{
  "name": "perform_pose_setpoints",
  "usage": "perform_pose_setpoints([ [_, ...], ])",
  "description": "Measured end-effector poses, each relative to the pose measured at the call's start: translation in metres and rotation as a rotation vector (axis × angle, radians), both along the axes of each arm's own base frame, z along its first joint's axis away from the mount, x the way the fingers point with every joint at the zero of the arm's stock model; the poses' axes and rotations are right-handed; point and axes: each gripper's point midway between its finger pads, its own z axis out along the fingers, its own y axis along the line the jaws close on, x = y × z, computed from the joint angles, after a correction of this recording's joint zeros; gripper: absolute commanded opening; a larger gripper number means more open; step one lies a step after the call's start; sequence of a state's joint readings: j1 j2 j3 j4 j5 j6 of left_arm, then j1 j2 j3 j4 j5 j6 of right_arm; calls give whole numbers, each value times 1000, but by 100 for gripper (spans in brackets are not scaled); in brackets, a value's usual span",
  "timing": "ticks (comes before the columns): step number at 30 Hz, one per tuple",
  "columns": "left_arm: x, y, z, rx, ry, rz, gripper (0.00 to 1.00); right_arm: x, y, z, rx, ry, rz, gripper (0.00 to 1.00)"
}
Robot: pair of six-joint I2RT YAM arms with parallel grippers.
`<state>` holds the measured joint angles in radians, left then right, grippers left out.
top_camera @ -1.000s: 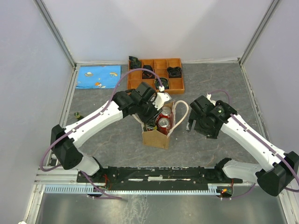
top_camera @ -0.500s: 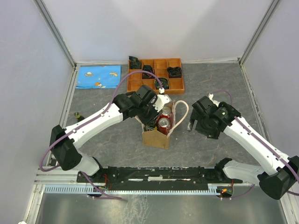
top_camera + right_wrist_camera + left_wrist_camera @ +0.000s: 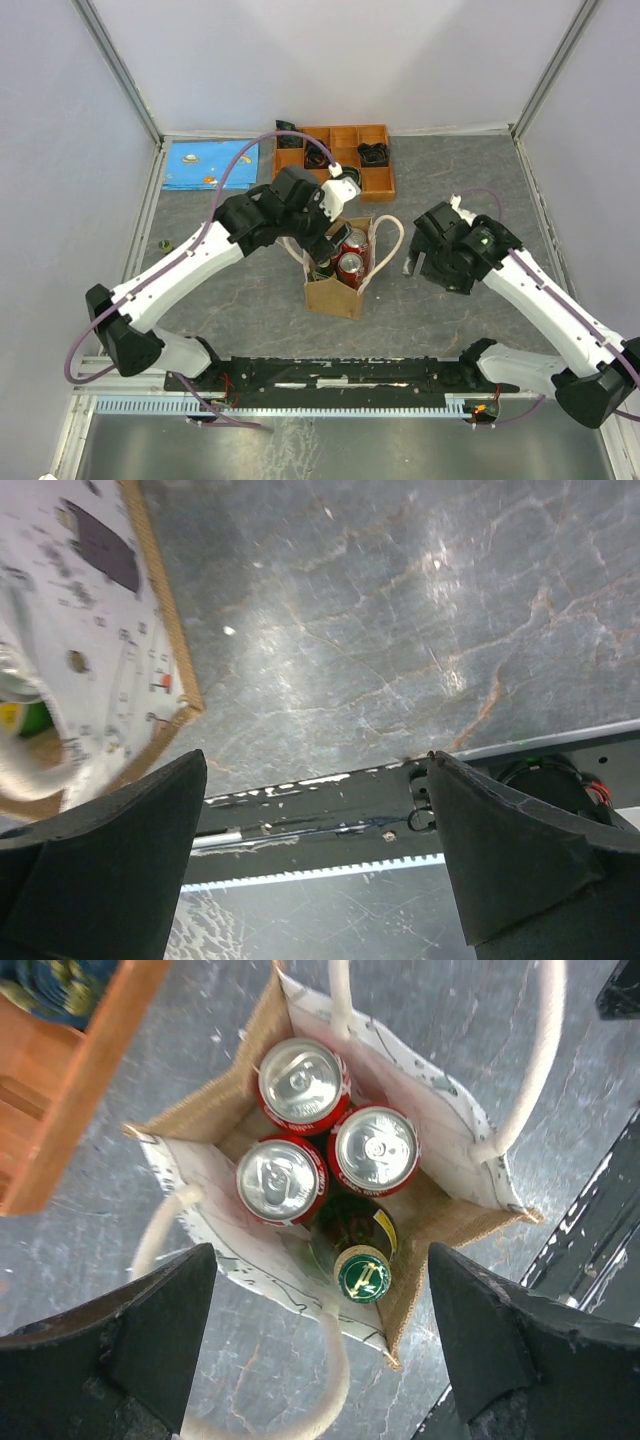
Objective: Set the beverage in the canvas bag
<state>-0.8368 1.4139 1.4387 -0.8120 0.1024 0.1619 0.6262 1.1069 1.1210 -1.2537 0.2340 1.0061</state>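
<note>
Top view: the bag (image 3: 335, 290) stands upright mid-table. The left gripper (image 3: 323, 250) is right above its mouth and the right gripper (image 3: 412, 266) is just beside it.

Left wrist: jaws spread wide, holding nothing. Three red cans (image 3: 300, 1085) and a green bottle (image 3: 362, 1273) sit upright inside, packed tight. Looks like the drop's done, so next up is lifting straight out without snagging the rope handles (image 3: 540, 1060).

Right wrist: wide open too, empty, over the table (image 3: 400, 630).

canvas bag (image 3: 440, 1110) crammed (cans (image 3: 304, 1082), bottle (image 3: 362, 1274)), seemingly full
</note>
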Motion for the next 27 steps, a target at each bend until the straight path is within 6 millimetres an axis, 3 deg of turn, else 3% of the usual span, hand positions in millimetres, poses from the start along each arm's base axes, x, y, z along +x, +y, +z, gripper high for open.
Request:
perform_pose_setpoints([
  [2, 6, 3, 19, -33, -43, 20, 93, 8, 1, 15, 0, -38, 0, 99],
  [6, 21, 31, 56, -112, -107, 126, 94, 47, 12, 77, 10, -194, 25, 99],
  [8, 39, 65, 72, -150, -137, 249, 94, 76, 22, 116, 6, -293, 64, 99],
  [12, 65, 143, 93, -173, -209, 534, 97, 128, 50, 155, -16, -406, 160, 99],
  [15, 58, 177, 95, -170, -247, 673, 98, 166, 80, 149, -28, -411, 244, 99],
  [18, 51, 204, 84, -155, -266, 793, 97, 178, 96, 127, -28, -368, 294, 99],
  [22, 40, 255, 43, -84, -284, 1019, 97, 172, 102, 94, -21, -295, 334, 99],
  [27, 26, 286, -5, -33, -333, 1161, 96, 152, 92, 67, -39, -218, 353, 99],
])
